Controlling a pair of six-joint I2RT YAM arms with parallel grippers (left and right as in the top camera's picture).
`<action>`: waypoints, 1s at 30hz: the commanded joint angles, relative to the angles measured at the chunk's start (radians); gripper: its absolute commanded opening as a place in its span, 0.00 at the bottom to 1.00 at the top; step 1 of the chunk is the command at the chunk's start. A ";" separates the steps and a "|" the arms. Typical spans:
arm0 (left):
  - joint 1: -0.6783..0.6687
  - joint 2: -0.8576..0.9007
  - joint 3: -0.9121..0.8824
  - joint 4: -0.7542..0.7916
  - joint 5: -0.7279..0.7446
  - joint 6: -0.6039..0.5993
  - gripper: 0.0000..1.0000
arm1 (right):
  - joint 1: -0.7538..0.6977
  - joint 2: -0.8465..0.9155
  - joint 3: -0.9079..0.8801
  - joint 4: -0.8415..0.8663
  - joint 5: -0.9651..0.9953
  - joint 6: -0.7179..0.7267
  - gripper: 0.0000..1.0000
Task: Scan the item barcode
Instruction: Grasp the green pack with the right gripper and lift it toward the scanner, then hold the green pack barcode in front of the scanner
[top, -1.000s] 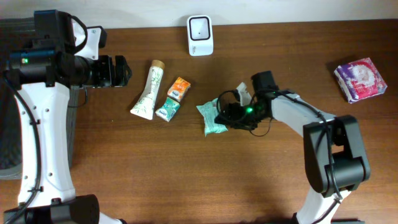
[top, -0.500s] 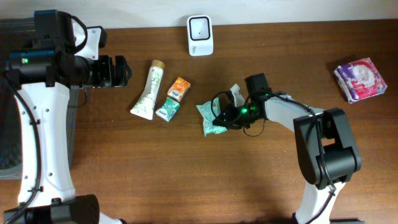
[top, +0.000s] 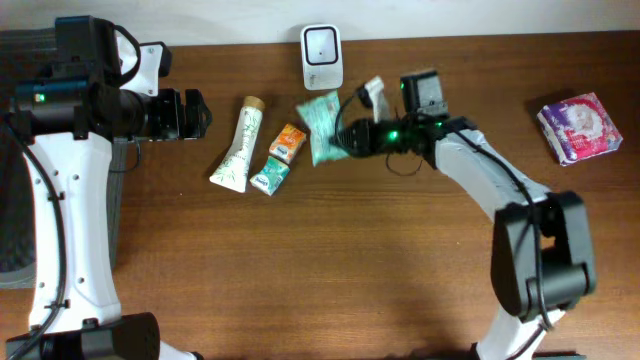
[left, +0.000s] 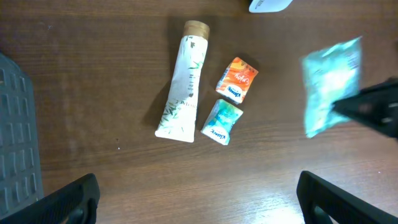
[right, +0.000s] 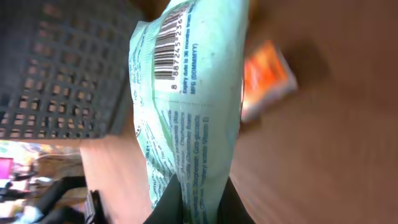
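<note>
Grips mint-green pouch (top: 320, 125) in clenched right gripper (top: 343, 136), just near of white scanner (top: 322, 43), right of orange packet (top: 288, 142), barcode (right: 166, 46) facing wrist camera. Holds left gripper (top: 192, 112) spread wide, empty, far left.

Wooden table (top: 300, 260) held five items.
Tube (top: 238, 144), orange packet (top: 288, 142) and teal packet (top: 269, 176) sat left; white scanner (top: 322, 44) far; purple pack (top: 580, 127) right.

Soft, even light from above; short faint shadows on table (top: 300, 280). Left wrist view: mint-green pouch (left: 329, 84) motion-blurred, rest sharp. Right wrist view: packet's barcode crisp, orange pack (right: 267, 78) + bkgd smeared.
</note>
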 joint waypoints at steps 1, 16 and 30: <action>-0.001 0.001 0.003 -0.001 0.011 0.001 0.99 | 0.005 -0.069 0.027 0.072 -0.011 -0.057 0.04; -0.001 0.001 0.003 -0.001 0.011 0.001 0.99 | 0.069 -0.091 0.027 0.455 0.097 -0.285 0.04; -0.001 0.001 0.003 -0.001 0.011 0.001 0.99 | 0.069 -0.090 0.027 0.304 0.124 -0.285 0.04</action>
